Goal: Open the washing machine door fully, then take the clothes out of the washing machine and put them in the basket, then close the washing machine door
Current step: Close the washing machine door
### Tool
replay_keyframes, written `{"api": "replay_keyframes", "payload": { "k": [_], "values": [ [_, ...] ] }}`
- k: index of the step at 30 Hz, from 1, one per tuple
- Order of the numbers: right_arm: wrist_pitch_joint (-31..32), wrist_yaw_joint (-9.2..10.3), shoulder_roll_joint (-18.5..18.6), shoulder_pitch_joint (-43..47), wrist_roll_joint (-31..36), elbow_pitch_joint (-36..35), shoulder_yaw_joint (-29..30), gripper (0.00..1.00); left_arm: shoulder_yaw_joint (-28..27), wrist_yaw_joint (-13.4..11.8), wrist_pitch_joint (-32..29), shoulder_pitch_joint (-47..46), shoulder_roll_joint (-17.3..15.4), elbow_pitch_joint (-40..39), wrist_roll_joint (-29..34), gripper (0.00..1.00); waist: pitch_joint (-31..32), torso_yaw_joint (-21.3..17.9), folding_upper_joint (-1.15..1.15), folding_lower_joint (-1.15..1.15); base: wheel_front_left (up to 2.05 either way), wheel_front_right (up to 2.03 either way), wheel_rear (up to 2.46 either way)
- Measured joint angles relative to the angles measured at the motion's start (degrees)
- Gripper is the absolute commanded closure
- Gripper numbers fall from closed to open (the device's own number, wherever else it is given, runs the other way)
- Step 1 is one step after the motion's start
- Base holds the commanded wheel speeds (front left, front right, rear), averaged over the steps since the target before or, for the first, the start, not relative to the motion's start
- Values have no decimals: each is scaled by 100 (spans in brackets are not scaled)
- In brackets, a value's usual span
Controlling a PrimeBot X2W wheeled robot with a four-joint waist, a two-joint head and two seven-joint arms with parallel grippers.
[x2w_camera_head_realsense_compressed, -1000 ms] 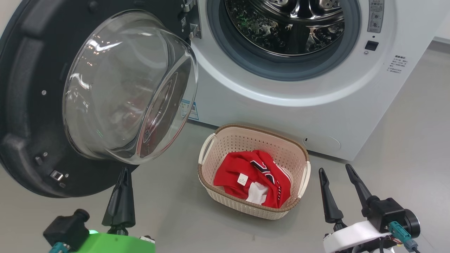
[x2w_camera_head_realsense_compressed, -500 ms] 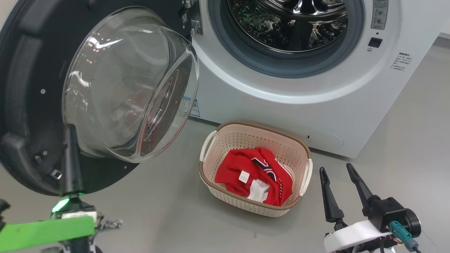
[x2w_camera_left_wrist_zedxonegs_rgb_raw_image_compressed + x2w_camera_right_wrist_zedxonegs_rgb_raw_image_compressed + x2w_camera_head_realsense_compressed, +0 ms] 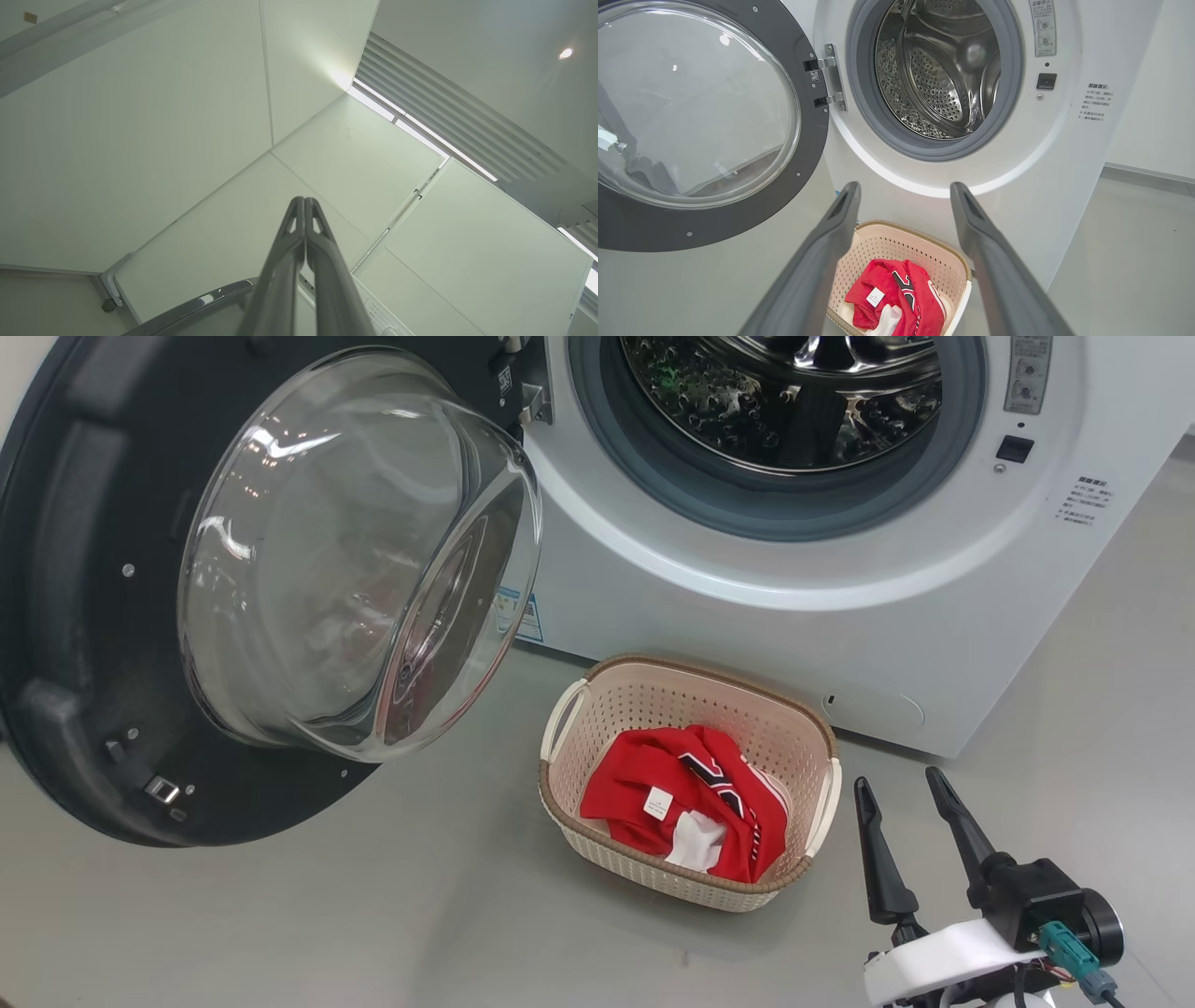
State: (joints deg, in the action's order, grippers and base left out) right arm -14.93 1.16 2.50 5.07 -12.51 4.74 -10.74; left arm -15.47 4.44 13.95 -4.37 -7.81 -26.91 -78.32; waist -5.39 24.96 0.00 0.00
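L claw point(image 3: 304, 200): fingers pressed tight together, holding nothing; aimed up at pale wall panels & ceiling.
What changed: a sec ago L claw stood just under the door's lower edge, then slid out to my left; now it's swung wide & tipped upward.
R claw point(image 3: 897, 778): spread wide, empty, low & just right of the basket, fingers aimed at the machine. No shift over the last sec.
Head cam: nudged a bit, so the scene's small slide isn't things moving.
Washing machine door point(image 3: 84, 616): swung fully open to the left of the washing machine point(image 3: 840, 644), glass bowl point(image 3: 355, 551) bulging toward me.
Drum point(image 3: 934, 70): bare steel where I can see; no red fabric.
Clothes point(image 3: 644, 775): red jersey w/ white label & white patch, bunched inside the basket.
Basket point(image 3: 695, 709): on the floor point(image 3: 373, 915), just in front of the machine, under the opening, btwn door & R claw.
Meaning: open & unload look done; closing is what's left. L claw's swing reads as getting round the door's outer face to push, prob.
Watch: door's arc passes near the basket rim; can't tell clearance.
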Motion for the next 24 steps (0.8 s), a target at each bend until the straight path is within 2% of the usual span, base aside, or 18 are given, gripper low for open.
{"api": "replay_keyframes", "payload": {
  "k": [9,15,24],
  "values": [
    [0,-2,4,0,56,1,0,0,-686,-416,-576,-247,-724,1053,-856,100,-1,71,0,0,0,0,0],
    [0,-58,14,-1,93,20,-98,0,-675,-725,-1263,-381,-1057,2065,-1474,100,-29,60,0,0,0,0,0],
    [0,-109,35,-44,157,44,-185,0,-349,-817,-2111,-491,-1338,2903,-1944,100,-133,-77,0,0,0,0,0]
  ]
}}
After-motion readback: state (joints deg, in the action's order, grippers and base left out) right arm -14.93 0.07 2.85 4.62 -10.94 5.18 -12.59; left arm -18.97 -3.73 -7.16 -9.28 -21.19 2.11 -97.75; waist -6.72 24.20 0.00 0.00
